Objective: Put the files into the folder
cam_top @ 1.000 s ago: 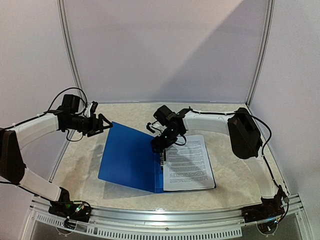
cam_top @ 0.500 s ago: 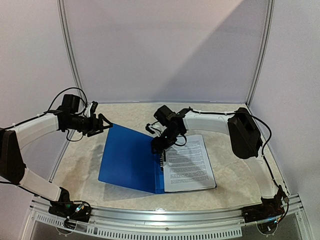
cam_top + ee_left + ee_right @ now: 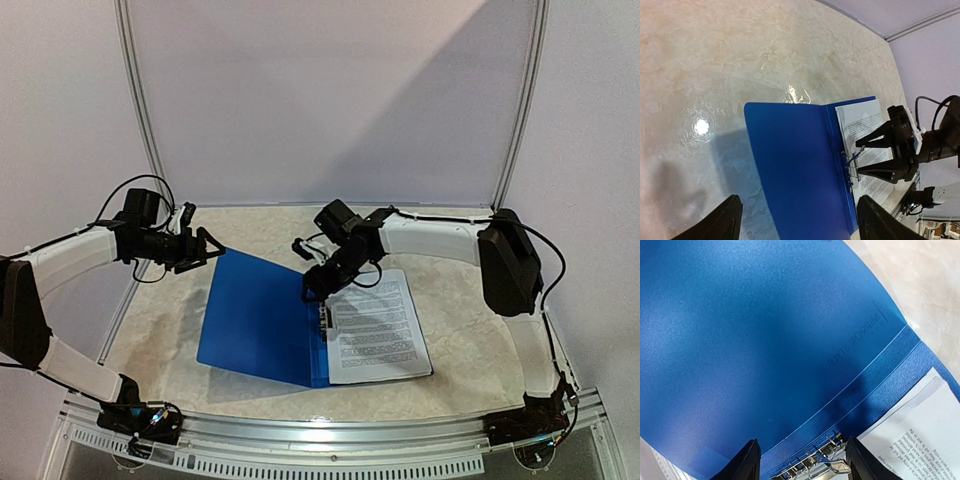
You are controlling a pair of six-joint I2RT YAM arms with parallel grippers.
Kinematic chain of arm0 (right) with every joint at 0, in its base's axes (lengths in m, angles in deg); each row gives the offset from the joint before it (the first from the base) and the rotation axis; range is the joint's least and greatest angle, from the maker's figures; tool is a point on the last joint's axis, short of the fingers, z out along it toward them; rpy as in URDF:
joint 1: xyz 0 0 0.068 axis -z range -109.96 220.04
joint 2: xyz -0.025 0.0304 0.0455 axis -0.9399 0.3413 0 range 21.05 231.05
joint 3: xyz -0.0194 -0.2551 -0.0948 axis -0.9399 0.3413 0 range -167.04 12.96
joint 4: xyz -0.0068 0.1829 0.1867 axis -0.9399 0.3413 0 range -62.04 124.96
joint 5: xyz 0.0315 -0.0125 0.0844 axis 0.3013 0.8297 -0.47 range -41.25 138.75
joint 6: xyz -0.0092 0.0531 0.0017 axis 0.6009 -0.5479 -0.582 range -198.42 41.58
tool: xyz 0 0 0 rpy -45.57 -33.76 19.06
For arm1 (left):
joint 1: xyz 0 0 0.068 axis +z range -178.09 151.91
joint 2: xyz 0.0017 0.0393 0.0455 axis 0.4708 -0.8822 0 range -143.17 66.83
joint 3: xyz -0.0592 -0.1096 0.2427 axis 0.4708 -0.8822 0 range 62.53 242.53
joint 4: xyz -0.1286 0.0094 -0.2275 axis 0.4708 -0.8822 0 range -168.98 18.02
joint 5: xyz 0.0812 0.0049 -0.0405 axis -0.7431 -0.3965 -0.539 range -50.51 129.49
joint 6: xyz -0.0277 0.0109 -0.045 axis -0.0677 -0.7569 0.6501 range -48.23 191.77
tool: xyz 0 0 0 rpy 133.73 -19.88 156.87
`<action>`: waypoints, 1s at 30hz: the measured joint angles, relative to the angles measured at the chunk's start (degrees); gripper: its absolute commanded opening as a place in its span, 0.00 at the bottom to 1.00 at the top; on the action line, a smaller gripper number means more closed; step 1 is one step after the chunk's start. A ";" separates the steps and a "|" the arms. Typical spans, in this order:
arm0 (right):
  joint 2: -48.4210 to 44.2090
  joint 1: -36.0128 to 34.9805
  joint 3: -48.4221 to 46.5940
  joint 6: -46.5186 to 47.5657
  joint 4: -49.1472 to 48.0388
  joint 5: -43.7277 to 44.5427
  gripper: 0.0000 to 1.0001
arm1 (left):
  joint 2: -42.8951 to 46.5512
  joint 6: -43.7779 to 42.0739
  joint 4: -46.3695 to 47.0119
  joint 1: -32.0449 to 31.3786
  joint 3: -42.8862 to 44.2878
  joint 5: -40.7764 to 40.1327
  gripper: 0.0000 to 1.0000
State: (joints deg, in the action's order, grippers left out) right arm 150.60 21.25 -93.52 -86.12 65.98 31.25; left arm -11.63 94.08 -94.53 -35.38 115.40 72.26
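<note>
Top external view, nearest first: the files (image 3: pixel 380 330) lie stacked on the back half of the folder (image 3: pixel 255 315), at 3 o'clock from the spine, their near edge roughly squared with the folder's own. The sheets already sit where they belong, so what remains, I judge, is clamping and closing. The front cover is splayed toward 9 o'clock, which leaves the spine reachable. The shadow under it suggests it is not quite flat.

Further back, near the 12 o'clock end of the spine, the right gripper (image 3: pixel 316 288) hangs just over the metal clip (image 3: pixel 812 466) with its claw part shut. In the right wrist view its two fingers (image 3: pixel 742 462) straddle the clip without pinching it, likely lined up to press the lever onto the paper.

Farthest, at 10 o'clock, the left gripper (image 3: pixel 210 250) hovers beside the cover's far corner, claw spread wide and holding nothing; whether it touches the cover I cannot tell. It looks posted there to swing the cover shut.
</note>
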 measured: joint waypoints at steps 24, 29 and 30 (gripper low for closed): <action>-20.59 -5.01 15.19 -1.05 -0.04 17.73 0.99 | 0.04 -0.02 0.00 0.02 0.00 0.02 0.80; -30.16 -2.93 25.16 -4.22 -4.96 30.91 0.84 | 0.09 0.00 0.04 0.02 0.00 0.17 0.80; -32.28 -1.46 27.43 -5.44 -5.49 31.47 0.73 | 0.09 0.00 0.04 0.02 0.00 0.22 0.80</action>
State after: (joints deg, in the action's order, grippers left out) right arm 118.32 19.78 -66.09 -91.56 60.50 62.73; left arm -11.54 94.08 -94.48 -35.35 115.40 72.48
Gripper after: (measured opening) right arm 0.957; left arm 0.805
